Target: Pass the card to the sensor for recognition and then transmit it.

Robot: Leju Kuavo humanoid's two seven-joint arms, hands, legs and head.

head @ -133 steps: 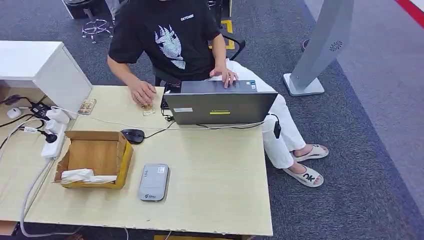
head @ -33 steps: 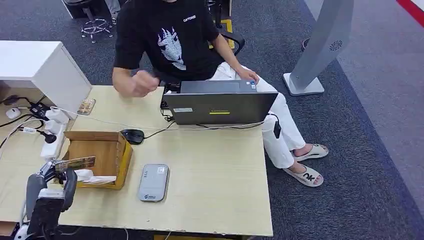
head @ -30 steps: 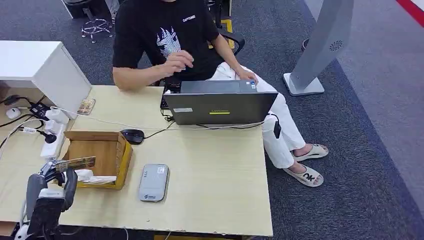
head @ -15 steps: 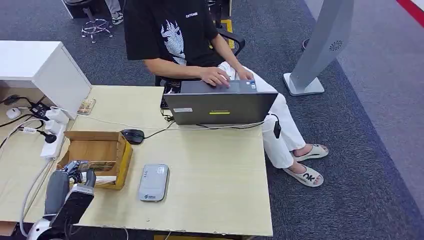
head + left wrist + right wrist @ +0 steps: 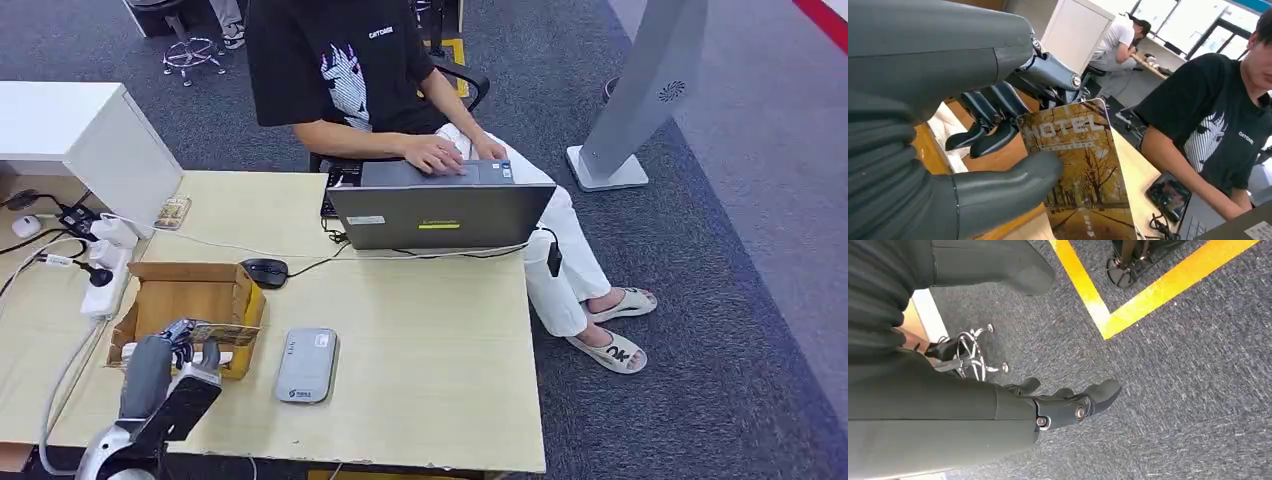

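Note:
My left hand hangs over the front rim of the cardboard box, pinching a yellow card flat between thumb and fingers. The left wrist view shows the card printed "HOTEL" over autumn trees, with the thumb on its face and the dark fingers behind it. The grey card reader lies on the table just to the right of the card, apart from it. My right hand hangs over grey carpet with fingers apart, holding nothing.
A person sits across the table typing on a grey laptop. A black mouse, a cable, a power strip and a second card lie on the table. A white cabinet stands at far left.
My left hand came down from the table's front left and moved right with the card, nearer the reader. The person's hand left the table and went to the laptop keyboard.

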